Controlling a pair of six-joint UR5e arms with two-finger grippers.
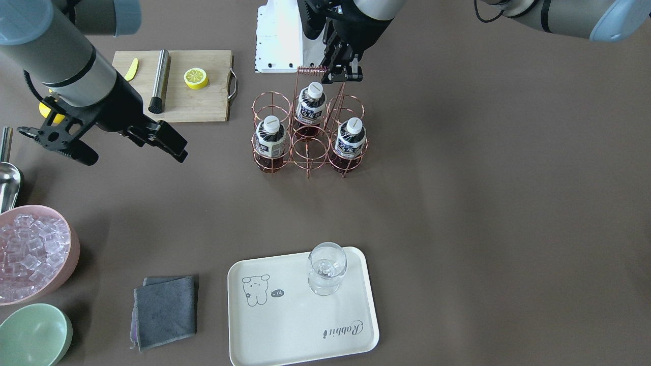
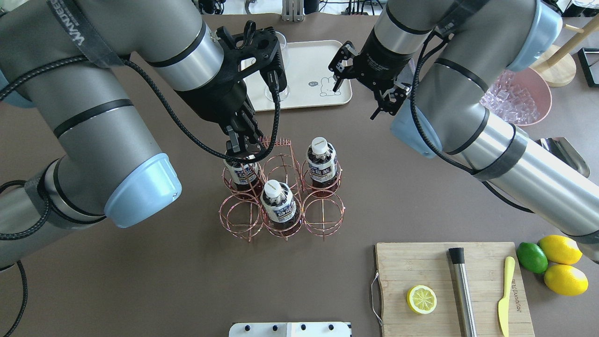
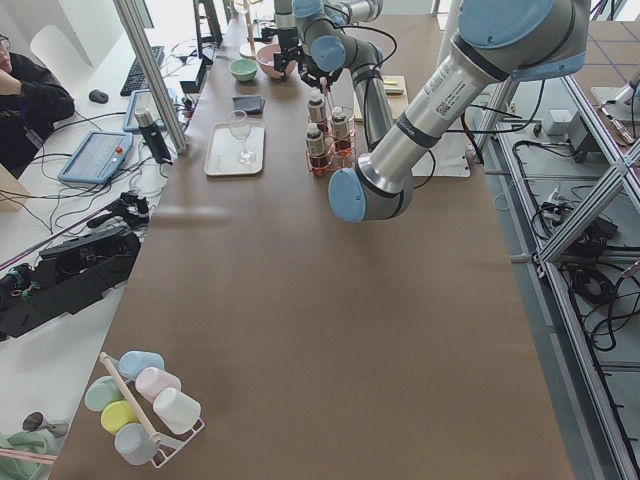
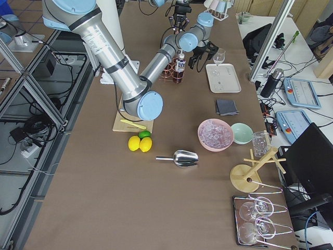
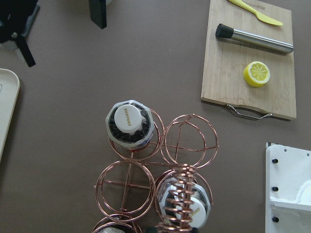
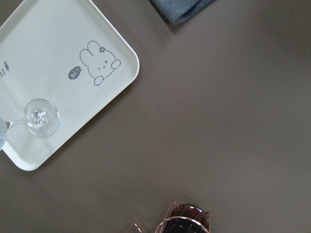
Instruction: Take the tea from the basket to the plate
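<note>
One tea (image 2: 242, 174), standing in the ten o'clock cell of the basket (image 2: 323, 216) as seen from overhead, sits directly beneath the left gripper (image 2: 239, 149). Its jaws are partly closed and hold the basket's tall handle. The right gripper (image 2: 354, 100), fingers spread wide and empty, hangs at one o'clock, on its way in to the basket, beside the plate (image 2: 309, 61) at twelve, where a glass (image 1: 327, 267) occupies one side.

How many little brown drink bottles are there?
3 bottles, all in the wire basket: one in the robot-side row's middle cell, one in each end cell of the other row. None looks hidden.
</note>
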